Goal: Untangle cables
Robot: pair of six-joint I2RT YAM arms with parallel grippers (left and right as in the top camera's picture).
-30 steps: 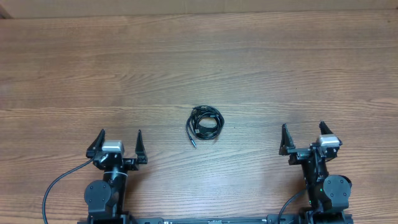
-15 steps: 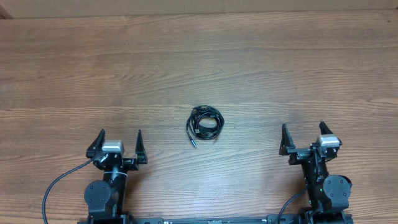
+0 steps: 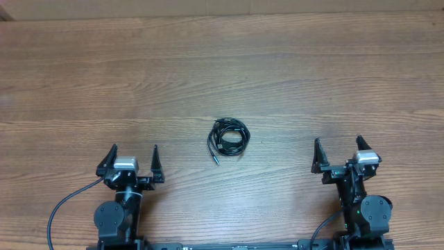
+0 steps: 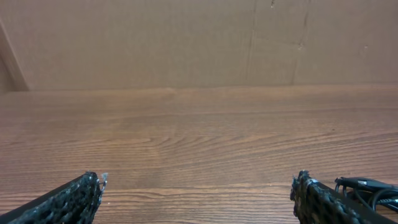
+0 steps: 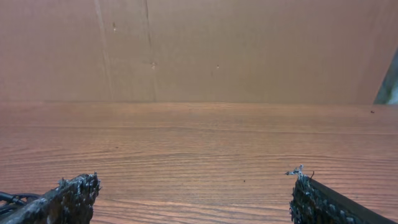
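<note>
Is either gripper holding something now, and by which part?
Nothing is held. The left gripper and right gripper are both open and empty; the small coiled bundle of thin black cables lies apart from both on the wooden table.

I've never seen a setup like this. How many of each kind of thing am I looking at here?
Coiled bundle of black cables: 1 (separate cords too tangled to count)
Robot arms, each with an open end effector: 2, the left end effector and the right end effector
Total: 3

Left gripper [image 3: 133, 150] and right gripper [image 3: 338, 142] — both low, level, jaws wide apart
</note>
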